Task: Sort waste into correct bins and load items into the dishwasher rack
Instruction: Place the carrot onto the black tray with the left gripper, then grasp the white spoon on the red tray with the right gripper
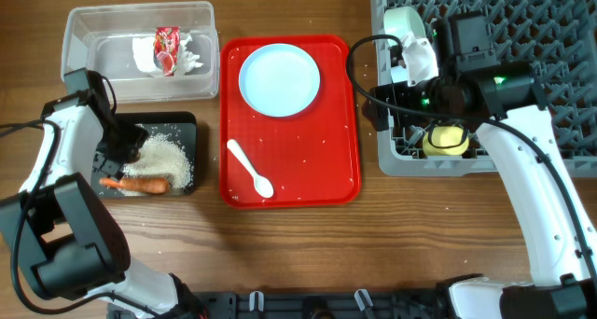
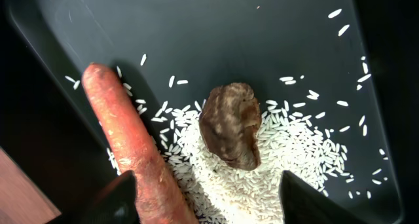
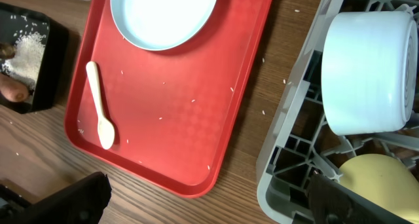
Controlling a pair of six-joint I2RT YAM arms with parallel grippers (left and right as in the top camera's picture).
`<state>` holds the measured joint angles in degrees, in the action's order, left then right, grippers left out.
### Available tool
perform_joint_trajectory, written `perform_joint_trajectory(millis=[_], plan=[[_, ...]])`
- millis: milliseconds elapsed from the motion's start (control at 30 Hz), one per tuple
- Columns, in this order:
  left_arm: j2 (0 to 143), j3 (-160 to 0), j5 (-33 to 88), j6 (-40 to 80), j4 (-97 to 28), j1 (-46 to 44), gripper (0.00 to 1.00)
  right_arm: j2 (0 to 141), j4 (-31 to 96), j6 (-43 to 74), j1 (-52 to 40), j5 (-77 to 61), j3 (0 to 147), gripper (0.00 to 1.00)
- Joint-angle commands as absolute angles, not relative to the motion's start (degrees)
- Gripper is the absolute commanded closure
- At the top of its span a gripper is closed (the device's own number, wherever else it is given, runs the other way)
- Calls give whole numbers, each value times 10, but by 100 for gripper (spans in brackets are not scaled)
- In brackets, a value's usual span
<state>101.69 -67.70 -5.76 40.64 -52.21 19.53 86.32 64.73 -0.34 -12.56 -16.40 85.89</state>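
Note:
The black tray (image 1: 182, 123) holds the white rice (image 1: 166, 157), the orange carrot (image 1: 140, 183) and the brown scrap (image 2: 230, 124). My left gripper (image 1: 117, 153) hangs open and empty just above them, the carrot (image 2: 131, 145) by its left finger (image 2: 209, 207). The clear tub (image 1: 89, 25) holds the red wrapper (image 1: 167, 48) and white tissue (image 1: 145, 56). The blue plate (image 1: 279, 79) and white spoon (image 1: 250, 168) lie on the red tray (image 1: 336, 170). The grey rack (image 1: 560, 39) holds a pale bowl (image 3: 370, 73) and the yellow cup (image 1: 446, 140). My right gripper (image 3: 209, 204) is open and empty between red tray and rack.
A second bowl (image 1: 403, 22) stands further back in the rack. Loose rice grains dot the red tray (image 3: 196, 119). The rack's near left corner (image 3: 288, 158) sits close to the red tray's edge. Bare wooden table (image 1: 308, 254) lies in front.

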Motion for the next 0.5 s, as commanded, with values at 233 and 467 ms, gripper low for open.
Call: perform_joint_trajectory(millis=[233, 467], plan=[[872, -715, 96, 289, -578, 100, 28, 868, 645, -14, -123, -158, 869, 0], [869, -712, 25, 400, -595, -74, 22, 868, 637, 4, -130, -230, 869, 0]])
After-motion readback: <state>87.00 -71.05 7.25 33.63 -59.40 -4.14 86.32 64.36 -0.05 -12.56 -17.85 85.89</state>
